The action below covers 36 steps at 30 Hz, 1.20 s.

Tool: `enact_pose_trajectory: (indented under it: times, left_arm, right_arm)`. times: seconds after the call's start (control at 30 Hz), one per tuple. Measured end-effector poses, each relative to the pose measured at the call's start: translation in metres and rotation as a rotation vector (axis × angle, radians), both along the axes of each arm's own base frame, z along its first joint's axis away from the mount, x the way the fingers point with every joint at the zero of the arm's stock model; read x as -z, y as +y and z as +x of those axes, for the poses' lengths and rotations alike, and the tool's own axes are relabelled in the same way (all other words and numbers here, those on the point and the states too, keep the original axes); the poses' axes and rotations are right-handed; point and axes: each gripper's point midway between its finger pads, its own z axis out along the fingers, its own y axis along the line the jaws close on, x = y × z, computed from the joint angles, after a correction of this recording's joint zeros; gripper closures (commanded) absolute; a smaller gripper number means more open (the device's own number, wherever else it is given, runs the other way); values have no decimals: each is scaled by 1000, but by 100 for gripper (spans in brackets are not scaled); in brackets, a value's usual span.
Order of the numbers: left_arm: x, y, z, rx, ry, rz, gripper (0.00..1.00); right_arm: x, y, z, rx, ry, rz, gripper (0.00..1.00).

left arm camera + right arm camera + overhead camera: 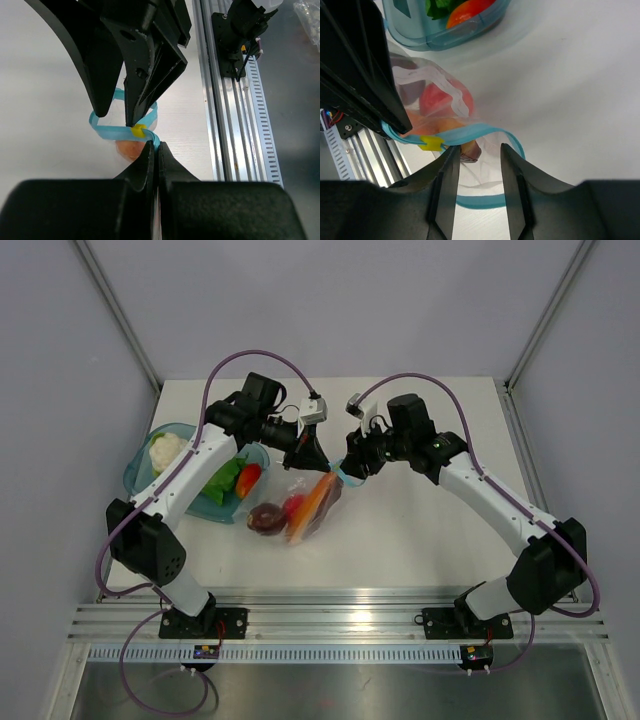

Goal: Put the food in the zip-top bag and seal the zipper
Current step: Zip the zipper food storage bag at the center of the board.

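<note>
**Two grippers at the top of the bag**

The left gripper (152, 150) has its two fingers pressed tight together. It pinches the blue zipper (485, 129), right beside a little yellow slider (431, 143) that sits on the strip.

The right gripper (479, 155) has its fingers (447, 170) spread apart, with a gap between them. The blue strip runs across just past their tips. From its own camera the fingers do not look like they squeeze anything. The two grippers are very close, almost tip to tip.

The zipper is not shut. The strip bends into an open loop.

The strip is the top edge of the zip-top bag (415, 67). The bag is clear and hangs down from the grippers onto the white table (420, 530), between the two arms. Inside it are a red piece (436, 100), an orange piece (312, 502) and a dark purple piece (265, 518).

Just beside the bag, on the left, is a blue see-through bowl (140, 472). In it are a white piece (165, 450), a green piece (225, 478) and a red-orange piece (249, 478). The left arm reaches over the bowl.
</note>
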Motion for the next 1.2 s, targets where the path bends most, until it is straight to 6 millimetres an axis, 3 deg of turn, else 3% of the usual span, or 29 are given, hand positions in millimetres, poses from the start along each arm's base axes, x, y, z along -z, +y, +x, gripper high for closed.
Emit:
enact_pose_trajectory:
  times: [0.2, 0.8, 1.2]
  left_arm:
    - [0, 0, 0, 1, -1, -1, 100]
    - [-6, -4, -1, 26, -15, -37, 100]
    - [-8, -5, 0, 31, -29, -46, 100]
  right_arm:
    - [4, -10, -1, 20, -16, -51, 51]
    - [-14, -40, -27, 77, -56, -57, 48]
    - [5, -60, -35, 134, 0, -85, 47]
